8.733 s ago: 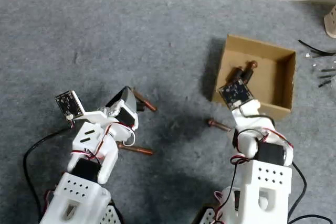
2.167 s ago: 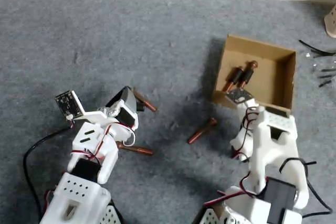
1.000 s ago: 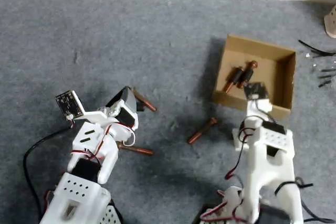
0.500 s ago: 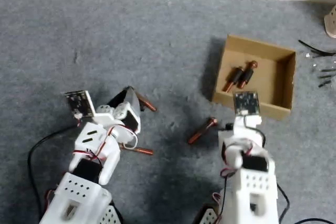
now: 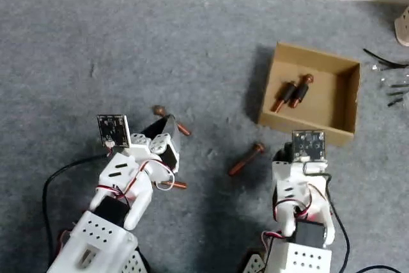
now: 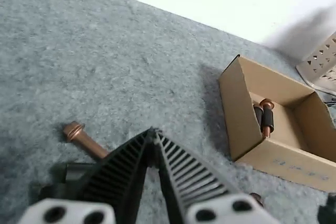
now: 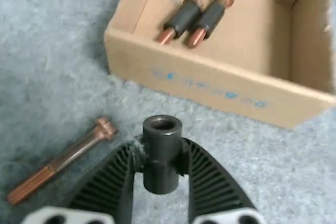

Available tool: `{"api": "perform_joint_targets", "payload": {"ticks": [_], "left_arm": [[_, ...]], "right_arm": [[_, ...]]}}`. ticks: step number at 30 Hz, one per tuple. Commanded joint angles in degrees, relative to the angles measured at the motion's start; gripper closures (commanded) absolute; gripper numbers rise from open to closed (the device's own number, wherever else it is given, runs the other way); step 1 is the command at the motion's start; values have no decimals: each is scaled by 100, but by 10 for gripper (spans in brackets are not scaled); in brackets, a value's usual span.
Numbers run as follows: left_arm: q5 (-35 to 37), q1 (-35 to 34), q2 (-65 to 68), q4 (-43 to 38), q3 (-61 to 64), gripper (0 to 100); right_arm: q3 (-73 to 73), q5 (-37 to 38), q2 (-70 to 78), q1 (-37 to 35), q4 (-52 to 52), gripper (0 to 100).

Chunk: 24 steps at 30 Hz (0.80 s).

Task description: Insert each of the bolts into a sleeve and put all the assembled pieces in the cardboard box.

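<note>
Grey carpet (image 5: 128, 43) covers the table. One cardboard box (image 5: 319, 61) sits on the right side, and two assembled pieces (image 5: 291, 94) lie side by side inside it. Three loose bolts lie on the carpet. One bolt (image 5: 246, 159) is between the arms, near the box. A second bolt (image 5: 172, 121) is partly hidden by the left gripper (image 6: 153, 132), whose fingers are pressed together on nothing. A third bolt (image 5: 174, 184) is half under the left arm. The right gripper (image 7: 161, 148) clamps one black sleeve (image 7: 160, 169) just before the box's front wall. Black wires (image 5: 386, 62) lie beyond the box.
</note>
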Motion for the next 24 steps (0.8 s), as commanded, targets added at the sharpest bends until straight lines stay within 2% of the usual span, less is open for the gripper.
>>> {"api": "perform_joint_targets", "payload": {"ticks": [1, 24], "left_arm": [[-44, 48, -84, 26, -31, 993], [-62, 13, -75, 26, 435, 989]], "right_arm": [[-22, 97, -145, 66, 92, 994], [4, 97, -171, 66, 101, 994]]}}
